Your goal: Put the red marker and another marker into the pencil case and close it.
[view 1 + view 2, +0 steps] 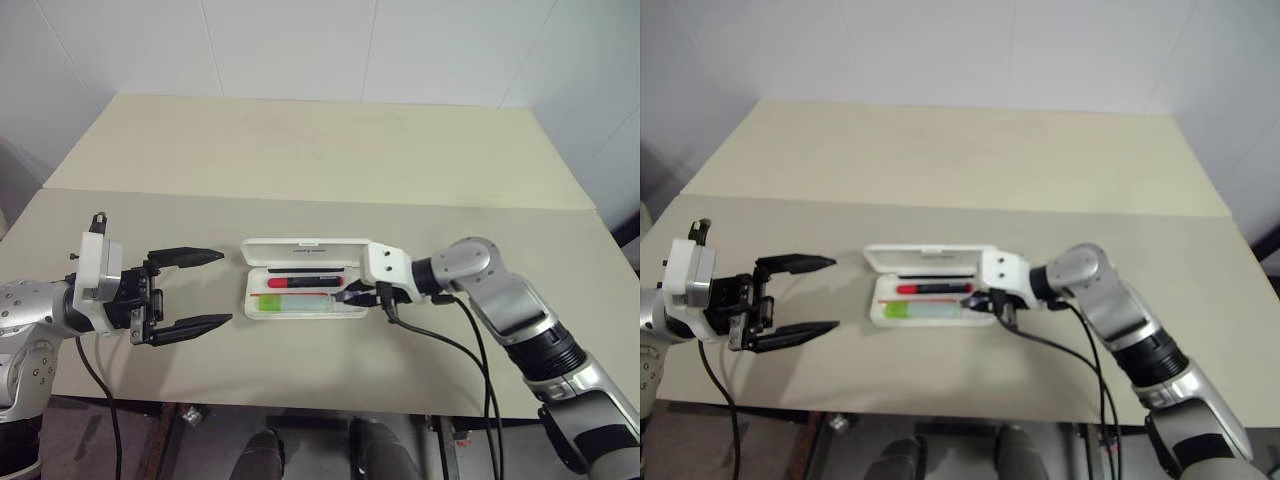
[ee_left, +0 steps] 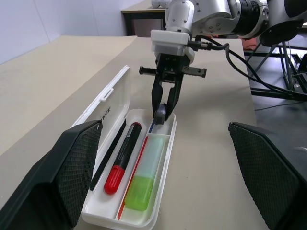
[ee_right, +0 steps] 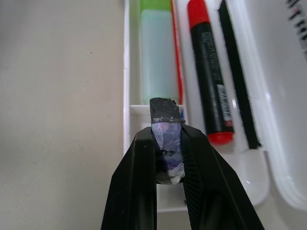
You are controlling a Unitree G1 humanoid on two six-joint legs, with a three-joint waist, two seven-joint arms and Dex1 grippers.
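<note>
On the beige table (image 1: 300, 150), largest thing in sight, two surfaces meet along a seam running across, behind the work area. Right arm (image 1: 520, 310) comes in from the right side, silver and black, cables trailing off its wrist toward the near table edge. Left arm (image 1: 40, 310) sits at the left, well apart from the case.

Pencil case (image 1: 262, 303) lies near the table's front middle, lid open and standing tilted on the far side, small dark lettering on the lid. Tray holds everything: red marker (image 2: 122, 156) lies lengthwise in the compartment nearer the lid, red cap toward the left gripper's side, black body with a barcode label. A thin black pen (image 2: 108, 154) lies just beside it, against the hinge side. Another marker (image 2: 145, 176), the pale mint one with bright green end, lies in the near compartment, a red line between it and the red marker.

Left gripper (image 1: 190, 290) hangs level beside the case's left end, jaws spread wide, nothing between them, not touching the case.

Right gripper (image 2: 163, 109) points down into the case's right end, over the small end compartment. Jaws nearly together, pinching a small dark block (image 3: 166, 132) with a bluish-purple face.
</note>
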